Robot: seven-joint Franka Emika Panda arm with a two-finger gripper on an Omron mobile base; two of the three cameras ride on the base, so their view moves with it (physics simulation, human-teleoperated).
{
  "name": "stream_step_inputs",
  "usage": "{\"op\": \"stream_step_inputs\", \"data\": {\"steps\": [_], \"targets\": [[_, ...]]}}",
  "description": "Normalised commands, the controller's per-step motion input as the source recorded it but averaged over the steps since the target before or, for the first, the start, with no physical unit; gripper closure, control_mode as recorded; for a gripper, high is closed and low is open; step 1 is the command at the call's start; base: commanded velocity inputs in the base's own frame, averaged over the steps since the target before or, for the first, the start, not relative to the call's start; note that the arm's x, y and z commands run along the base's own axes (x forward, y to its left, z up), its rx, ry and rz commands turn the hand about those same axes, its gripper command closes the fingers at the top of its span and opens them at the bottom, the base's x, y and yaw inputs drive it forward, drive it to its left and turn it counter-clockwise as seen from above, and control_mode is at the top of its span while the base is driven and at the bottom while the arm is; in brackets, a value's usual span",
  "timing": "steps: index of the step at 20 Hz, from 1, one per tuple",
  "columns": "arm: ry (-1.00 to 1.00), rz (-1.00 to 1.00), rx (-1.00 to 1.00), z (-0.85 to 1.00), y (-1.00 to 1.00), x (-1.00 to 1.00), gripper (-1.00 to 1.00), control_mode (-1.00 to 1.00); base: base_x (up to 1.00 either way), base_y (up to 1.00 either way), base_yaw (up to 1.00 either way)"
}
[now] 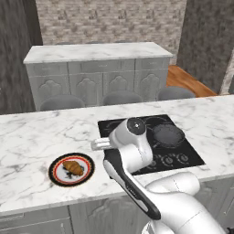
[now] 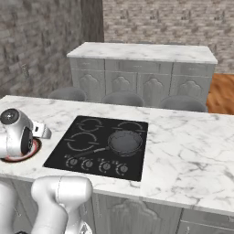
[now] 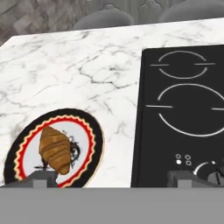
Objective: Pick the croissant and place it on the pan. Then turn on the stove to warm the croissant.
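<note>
Lying on a round plate (image 1: 55, 174) with a black and red rim, the croissant (image 1: 73, 168) sits on the marble worktop (image 1: 32, 137), left of the stove (image 2: 98, 146). On the stove's front right burner rests the pan (image 2: 124, 141), its long handle pointing left toward the knobs (image 2: 96, 164). In the hand view, the end effector (image 3: 111, 178) hovers above the worktop between plate and stove, its fingertips (image 3: 41, 177) spread wide apart and holding nothing. Behind the worktop stand grey stools (image 2: 123, 98).
</note>
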Motion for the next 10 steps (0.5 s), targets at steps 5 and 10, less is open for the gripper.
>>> {"op": "stream_step_inputs", "data": {"steps": [5,10], "targets": [[0.04,0.02,0.00,0.00,0.40,0.00,-1.00,-1.00,0.00,0.00,0.00],[0.09,0.09,0.00,-0.01,0.37,0.00,-1.00,-1.00,0.00,0.00,0.00]]}}
